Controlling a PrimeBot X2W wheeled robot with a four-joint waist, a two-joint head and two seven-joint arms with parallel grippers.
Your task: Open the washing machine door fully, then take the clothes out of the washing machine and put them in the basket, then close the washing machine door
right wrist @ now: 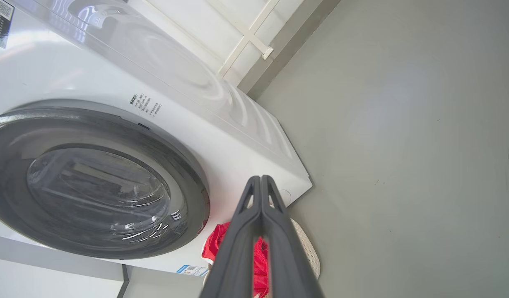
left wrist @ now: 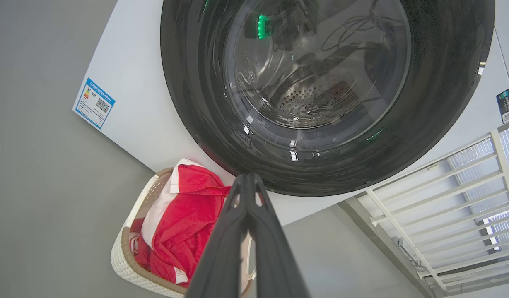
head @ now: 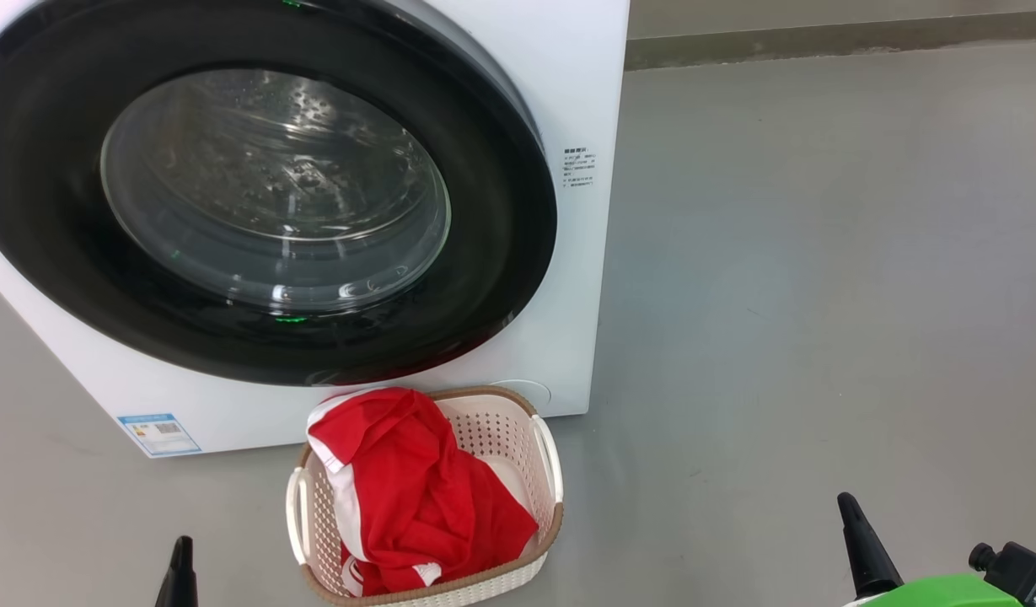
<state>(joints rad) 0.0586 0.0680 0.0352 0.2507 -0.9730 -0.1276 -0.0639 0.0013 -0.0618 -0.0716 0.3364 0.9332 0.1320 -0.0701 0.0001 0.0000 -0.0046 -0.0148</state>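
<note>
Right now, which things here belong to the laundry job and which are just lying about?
Job: washing machine, washing machine door, red clothes, basket.
Lying about: blue label sticker, white railing.

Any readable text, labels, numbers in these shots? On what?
Nothing can be read.
Blue sticker, lower left of the washing machine front: code square and print, too small to read.
Black printed lines on the white front, right of the door: blurred, unreadable.
Dark sticker on the white front, away from the door: code square, print too small.
</note>
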